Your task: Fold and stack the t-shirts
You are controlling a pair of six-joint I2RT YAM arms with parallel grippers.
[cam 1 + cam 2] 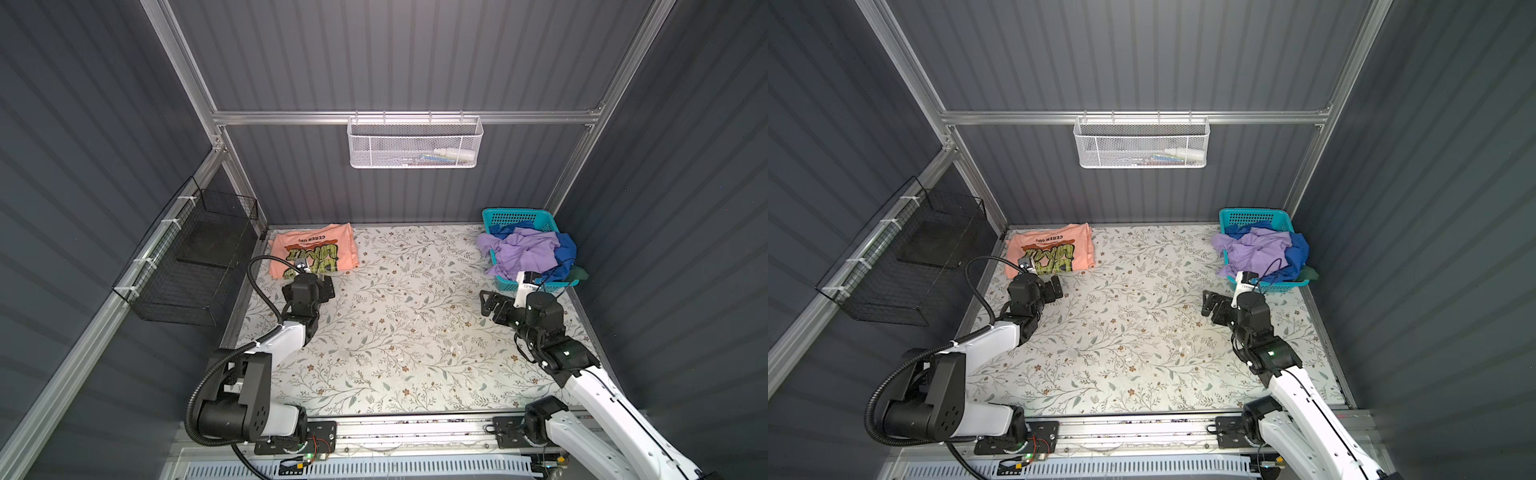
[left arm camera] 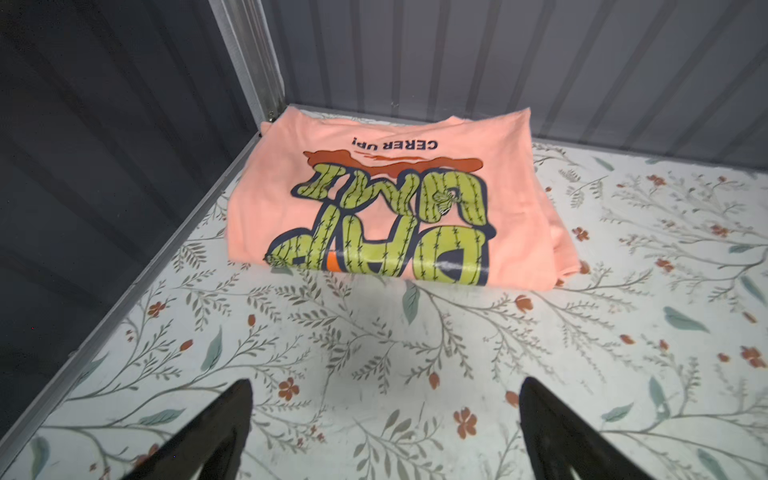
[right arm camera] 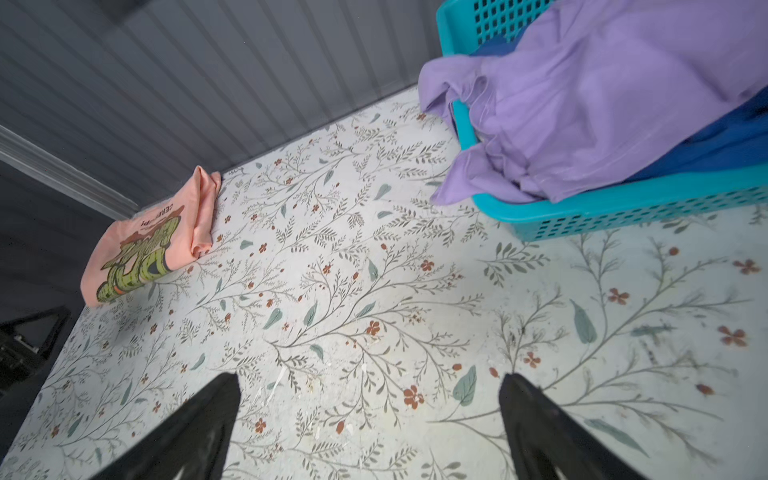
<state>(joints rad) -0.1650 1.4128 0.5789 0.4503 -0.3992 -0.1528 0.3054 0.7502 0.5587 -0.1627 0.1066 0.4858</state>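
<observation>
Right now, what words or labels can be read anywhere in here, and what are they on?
"CERER UP!": dark print on the peach t-shirt, upside down in the left wrist view.
Big cactus-style letters on the same shirt: too stylised and cut off by the fold to read surely.
Items in the white mesh basket: too small to read.

black "CERER UP!" seen upside down on the peach t-shirt (image 2: 266,195), big yellow-green cactus lettering beside it unreadable

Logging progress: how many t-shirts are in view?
4. Peach shirt: folded, far-left corner. Lavender shirt: draped over the teal basket. Blue shirt: in the basket beneath it. Dark green shirt: peeking out at its right. Others may be hidden underneath.
</observation>
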